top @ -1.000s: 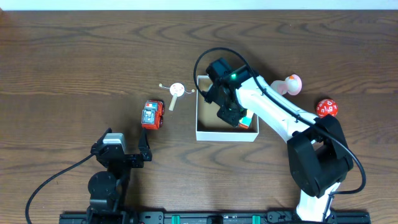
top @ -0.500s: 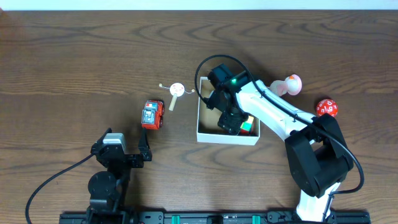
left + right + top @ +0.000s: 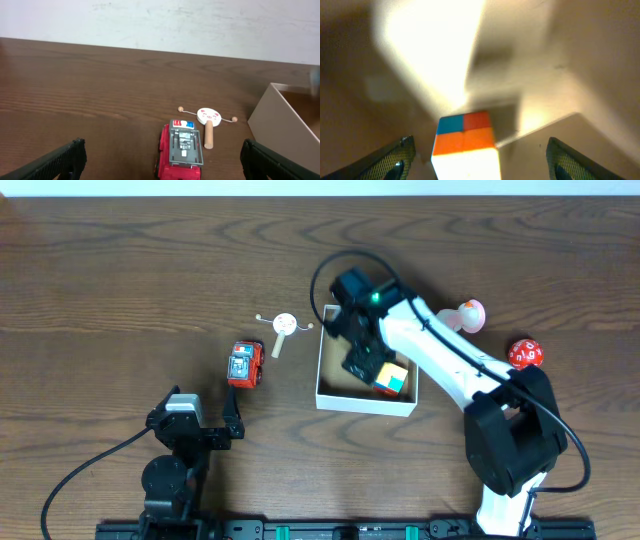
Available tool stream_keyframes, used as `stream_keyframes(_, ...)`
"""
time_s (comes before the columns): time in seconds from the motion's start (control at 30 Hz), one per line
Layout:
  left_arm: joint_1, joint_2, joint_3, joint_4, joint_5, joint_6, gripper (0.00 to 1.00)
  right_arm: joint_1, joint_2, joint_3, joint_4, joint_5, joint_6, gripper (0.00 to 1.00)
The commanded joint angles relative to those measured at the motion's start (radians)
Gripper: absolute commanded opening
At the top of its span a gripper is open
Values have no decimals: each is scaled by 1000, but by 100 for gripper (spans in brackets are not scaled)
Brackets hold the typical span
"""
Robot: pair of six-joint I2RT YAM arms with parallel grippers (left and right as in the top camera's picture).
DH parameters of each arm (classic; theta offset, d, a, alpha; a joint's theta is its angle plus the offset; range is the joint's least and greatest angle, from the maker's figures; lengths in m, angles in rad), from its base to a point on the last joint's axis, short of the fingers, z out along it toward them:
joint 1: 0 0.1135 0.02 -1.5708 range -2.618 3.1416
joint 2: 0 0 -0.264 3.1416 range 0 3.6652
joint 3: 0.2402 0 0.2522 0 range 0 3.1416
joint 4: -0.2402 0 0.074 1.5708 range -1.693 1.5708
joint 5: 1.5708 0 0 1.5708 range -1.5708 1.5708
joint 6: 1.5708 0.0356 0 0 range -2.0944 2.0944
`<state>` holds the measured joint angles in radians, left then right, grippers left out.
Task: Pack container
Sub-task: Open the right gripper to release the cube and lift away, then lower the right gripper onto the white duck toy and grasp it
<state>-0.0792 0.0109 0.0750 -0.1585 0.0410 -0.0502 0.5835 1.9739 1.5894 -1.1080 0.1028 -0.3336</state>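
The container [image 3: 335, 394], a square shallow cardboard box with white walls and a brown inside, sits mid-table. A coloured puzzle cube [image 3: 394, 380] lies in its front right corner; it also shows in the right wrist view [image 3: 465, 147]. My right gripper [image 3: 362, 363] hangs over the box, open wide, fingers apart from the cube. My left gripper [image 3: 203, 423] rests near the table's front, open and empty. A red toy truck [image 3: 244, 365] lies just ahead of it, also in the left wrist view [image 3: 181, 150]. The box's white wall [image 3: 280, 122] shows at that view's right.
A small wooden rattle drum [image 3: 283, 327] lies left of the box, also in the left wrist view [image 3: 208, 122]. A pink toy [image 3: 466, 315] and a red many-sided die [image 3: 526, 353] lie right of the box.
My right gripper has let go of the cube in the box's front right corner, opened, and risen slightly, moving a little toward the table's back. The left arm has not moved.
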Motion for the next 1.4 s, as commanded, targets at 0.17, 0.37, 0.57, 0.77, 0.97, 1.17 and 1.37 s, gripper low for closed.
stream_keyframes(0.17,5,-7,-8,-28,-8,13,98,-64,-5,367,-183,89,315,84)
stream_keyframes(0.37,5,-7,-8,-28,-8,13,98,-214,-7,473,-273,103,447,88)
stream_keyframes(0.57,5,-7,-8,-28,-8,13,98,-396,-6,460,-323,92,466,92)
stream_keyframes(0.77,5,-7,-8,-28,-8,13,98,-512,-6,407,-274,47,346,96)
stream_keyframes(0.97,5,-7,-8,-28,-8,13,98,-563,-6,275,-192,46,108,99)
stream_keyframes(1.17,5,-7,-8,-28,-8,13,98,-584,-6,112,-81,-89,-150,99)
stream_keyframes(1.37,5,-7,-8,-28,-8,13,98,-583,-6,-5,76,-131,-274,99)
